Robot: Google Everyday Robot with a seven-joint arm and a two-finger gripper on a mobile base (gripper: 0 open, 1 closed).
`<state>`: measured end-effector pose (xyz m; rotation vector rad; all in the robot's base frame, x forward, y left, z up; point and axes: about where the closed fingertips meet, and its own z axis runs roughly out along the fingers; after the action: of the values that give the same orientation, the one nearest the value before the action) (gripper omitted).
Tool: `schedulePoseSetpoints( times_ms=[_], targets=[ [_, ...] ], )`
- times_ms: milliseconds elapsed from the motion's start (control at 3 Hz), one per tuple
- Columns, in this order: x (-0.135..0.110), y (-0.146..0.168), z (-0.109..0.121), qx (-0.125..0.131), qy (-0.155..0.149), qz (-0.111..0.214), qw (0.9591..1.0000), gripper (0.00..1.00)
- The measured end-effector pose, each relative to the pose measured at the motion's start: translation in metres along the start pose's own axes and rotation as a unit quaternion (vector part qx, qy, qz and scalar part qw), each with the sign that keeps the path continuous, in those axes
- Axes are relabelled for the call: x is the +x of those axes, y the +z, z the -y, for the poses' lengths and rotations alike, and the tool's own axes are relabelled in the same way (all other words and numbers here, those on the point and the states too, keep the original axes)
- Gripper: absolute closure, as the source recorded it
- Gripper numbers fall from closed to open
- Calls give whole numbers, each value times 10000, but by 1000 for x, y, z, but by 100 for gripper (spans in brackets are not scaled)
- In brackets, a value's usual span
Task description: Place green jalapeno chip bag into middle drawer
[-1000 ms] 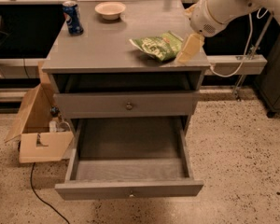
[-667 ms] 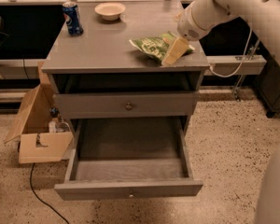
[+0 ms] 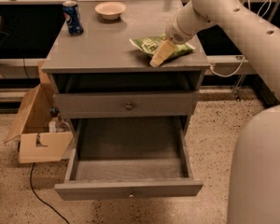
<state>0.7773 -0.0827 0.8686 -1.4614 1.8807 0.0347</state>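
Observation:
The green jalapeno chip bag [image 3: 151,43] lies flat on the grey cabinet top [image 3: 98,45], near its right front corner. My gripper [image 3: 160,55] hangs from the white arm that reaches in from the upper right. It is down at the bag's front edge, touching or just above it. The middle drawer [image 3: 130,189] is the lowest tier. It is pulled wide open toward me and nothing shows inside it.
A blue soda can [image 3: 73,17] and a small bowl [image 3: 110,9] stand at the back of the cabinet top. The drawer one tier higher [image 3: 128,105] is closed. An open cardboard box [image 3: 39,134] and a black cable [image 3: 42,195] lie on the floor at left.
The arm has swung left and lower. The gripper has moved from the bag's right end to its front edge. The bag and the drawer have not moved.

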Motion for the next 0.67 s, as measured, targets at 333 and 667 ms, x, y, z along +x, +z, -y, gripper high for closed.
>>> schedulePoseSetpoints(
  times_ms=[333,667],
  targets=[
    [1,20,3,-43,186,31,9998,3],
    [2,27,3,-54,274,46,9996,25]
  ],
)
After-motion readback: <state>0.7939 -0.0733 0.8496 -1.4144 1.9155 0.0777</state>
